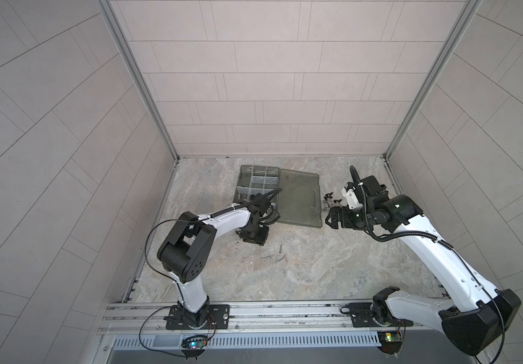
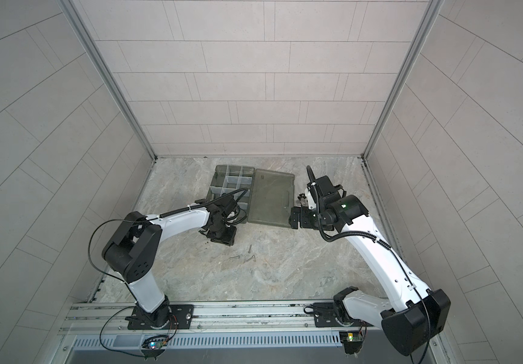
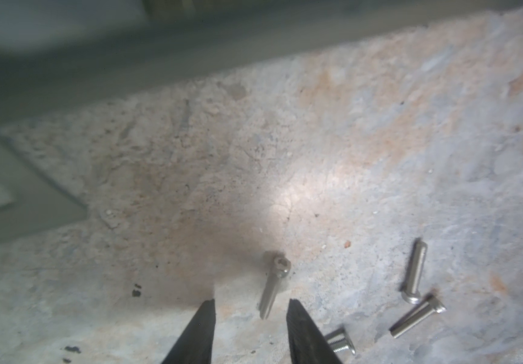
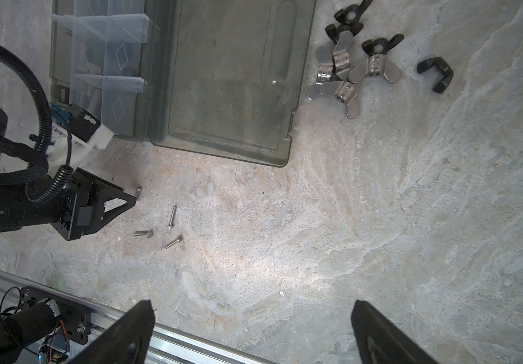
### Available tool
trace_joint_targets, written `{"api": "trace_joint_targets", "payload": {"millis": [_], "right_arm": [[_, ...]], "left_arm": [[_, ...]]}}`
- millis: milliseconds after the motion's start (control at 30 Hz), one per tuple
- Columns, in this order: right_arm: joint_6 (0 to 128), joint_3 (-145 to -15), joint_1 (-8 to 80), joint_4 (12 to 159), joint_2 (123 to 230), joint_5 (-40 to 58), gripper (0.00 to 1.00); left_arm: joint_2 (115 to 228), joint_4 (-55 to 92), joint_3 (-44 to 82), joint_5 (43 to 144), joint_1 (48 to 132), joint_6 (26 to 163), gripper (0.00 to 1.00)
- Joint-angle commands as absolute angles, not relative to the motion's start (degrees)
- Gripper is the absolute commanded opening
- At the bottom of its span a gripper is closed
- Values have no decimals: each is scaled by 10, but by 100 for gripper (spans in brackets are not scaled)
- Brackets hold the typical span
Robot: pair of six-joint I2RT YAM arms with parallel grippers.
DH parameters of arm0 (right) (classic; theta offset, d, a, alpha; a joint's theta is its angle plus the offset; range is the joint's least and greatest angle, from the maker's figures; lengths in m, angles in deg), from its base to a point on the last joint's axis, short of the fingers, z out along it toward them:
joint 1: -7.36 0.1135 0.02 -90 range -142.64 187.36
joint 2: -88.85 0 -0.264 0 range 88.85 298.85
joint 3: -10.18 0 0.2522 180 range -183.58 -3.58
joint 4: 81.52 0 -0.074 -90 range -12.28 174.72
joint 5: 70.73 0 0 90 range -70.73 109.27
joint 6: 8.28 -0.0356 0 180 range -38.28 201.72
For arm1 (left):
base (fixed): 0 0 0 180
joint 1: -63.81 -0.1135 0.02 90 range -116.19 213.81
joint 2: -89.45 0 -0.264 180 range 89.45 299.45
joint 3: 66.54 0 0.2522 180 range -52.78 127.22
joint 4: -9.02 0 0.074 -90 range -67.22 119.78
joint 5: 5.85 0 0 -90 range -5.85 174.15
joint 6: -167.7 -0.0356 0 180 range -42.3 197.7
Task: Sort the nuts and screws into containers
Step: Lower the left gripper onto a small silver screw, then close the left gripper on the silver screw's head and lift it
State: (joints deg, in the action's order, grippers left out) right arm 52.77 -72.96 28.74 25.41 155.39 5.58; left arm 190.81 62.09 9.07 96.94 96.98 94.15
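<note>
Thin silver socket-head metal screw [image 3: 274,283] sits on the mottled stone-look desk [image 3: 380,157], mid-desk, just nearside of the case. Can't tell if it lies flat or is tipped up. My left tool [image 3: 250,302] is low over it, jaws partly apart. The shank end sits between the fingertips [image 3: 202,331] with a gap on both sides, so nothing is clamped yet. My guess is the tool is lined up across the shank because that's the narrow part to pinch.

Three more silver metal screws [image 4: 172,217] lie loose just beside it, toward the near edge. The short screw [image 3: 340,343] is right by one fingertip and could get nudged on closing.

Target is the pale-divider compartments [image 1: 265,181] of the smoky grey-green translucent plastic organiser case [image 1: 238,182], toward the far edge, left of centre. The case's near wall stands between the screw and the compartments, so a lift is needed. My left wrist overhangs the near row.

The flat lid half [image 1: 299,198] lies open to the right. Past its right edge is a cluster of silver metal and black wing nuts [image 4: 342,72], unsorted. My right tool [image 4: 253,305] hovers near them by the lid's near right corner, jaws fully wide, empty. The lid lies between the nuts and the compartments. A few black specks [image 3: 135,290] on the desk.
</note>
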Motion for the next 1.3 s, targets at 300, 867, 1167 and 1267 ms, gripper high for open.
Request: {"api": "trace_joint_targets", "payload": {"millis": [300, 867, 1167, 1267], "right_arm": [[524, -705, 290, 238, 1520, 70, 99], [526, -692, 290, 219, 1483, 77, 99], [527, -696, 289, 231, 1490, 71, 99], [528, -697, 290, 237, 1494, 68, 99]], "left_arm": [[1946, 638, 99, 929, 1003, 942, 30], [1947, 671, 124, 913, 1023, 944, 7], [1913, 742, 195, 895, 1024, 936, 6], [1903, 770, 230, 882, 1021, 929, 7]]}}
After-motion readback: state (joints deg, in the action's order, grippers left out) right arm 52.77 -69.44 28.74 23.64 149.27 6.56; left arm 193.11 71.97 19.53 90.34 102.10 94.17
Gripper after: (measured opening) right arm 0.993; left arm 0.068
